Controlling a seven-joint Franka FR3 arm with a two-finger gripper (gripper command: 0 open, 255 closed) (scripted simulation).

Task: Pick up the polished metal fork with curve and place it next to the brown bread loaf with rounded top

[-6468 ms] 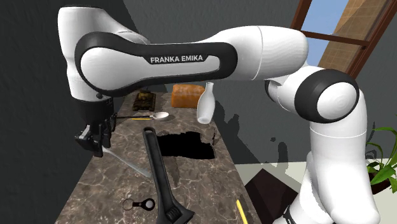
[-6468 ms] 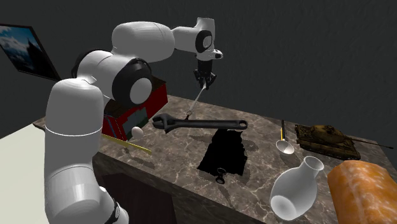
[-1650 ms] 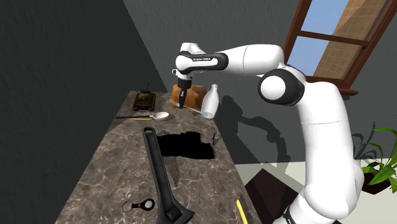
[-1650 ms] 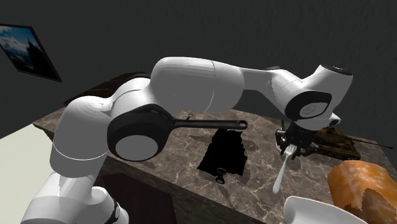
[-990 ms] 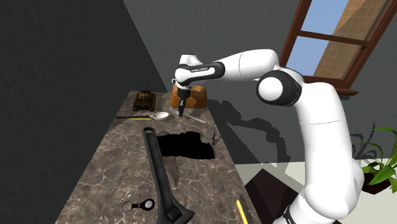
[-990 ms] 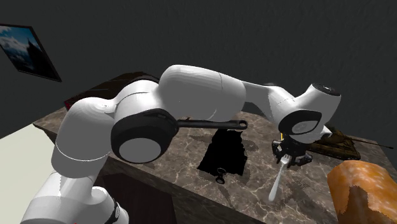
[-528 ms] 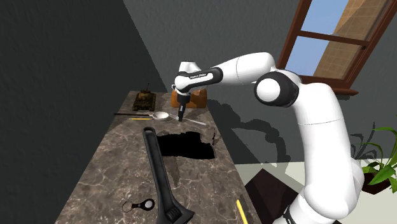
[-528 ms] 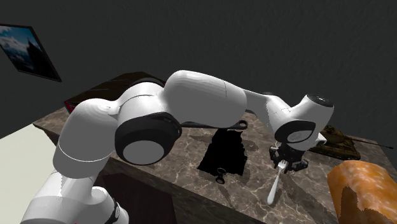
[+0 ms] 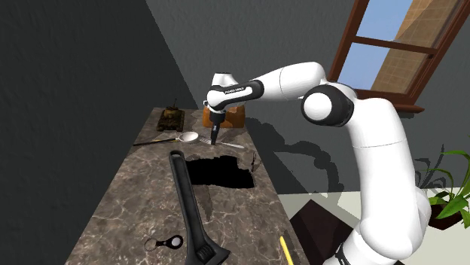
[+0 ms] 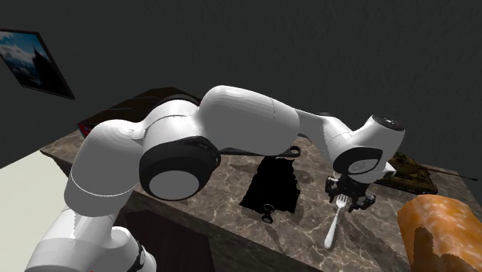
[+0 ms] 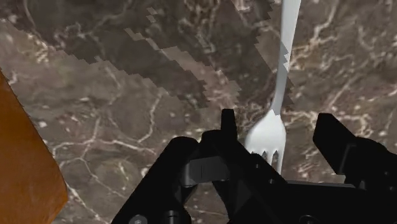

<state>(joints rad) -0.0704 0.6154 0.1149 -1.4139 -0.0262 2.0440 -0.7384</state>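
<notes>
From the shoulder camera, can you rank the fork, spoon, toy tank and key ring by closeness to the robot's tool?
1. Fork, directly below the tool.
2. Spoon, just to the view's left.
3. Toy tank, at the far end.
4. Key ring, at the near end.

In the shoulder view daylight is seen through the window (image 9: 392,38) at the upper right, the white arm (image 9: 286,79) is lit evenly without glare, and its soft shadow is thrown onto the grey wall (image 9: 301,150) beside the marble counter (image 9: 151,196). In the second exterior view the back wall (image 10: 232,46) is left dim while the arm is brightly lit. In the wrist view a dark shadow with a stepped, jagged edge is laid across the counter, and the pale fork (image 11: 280,83) is greyed along the handle where it lies within it.
</notes>
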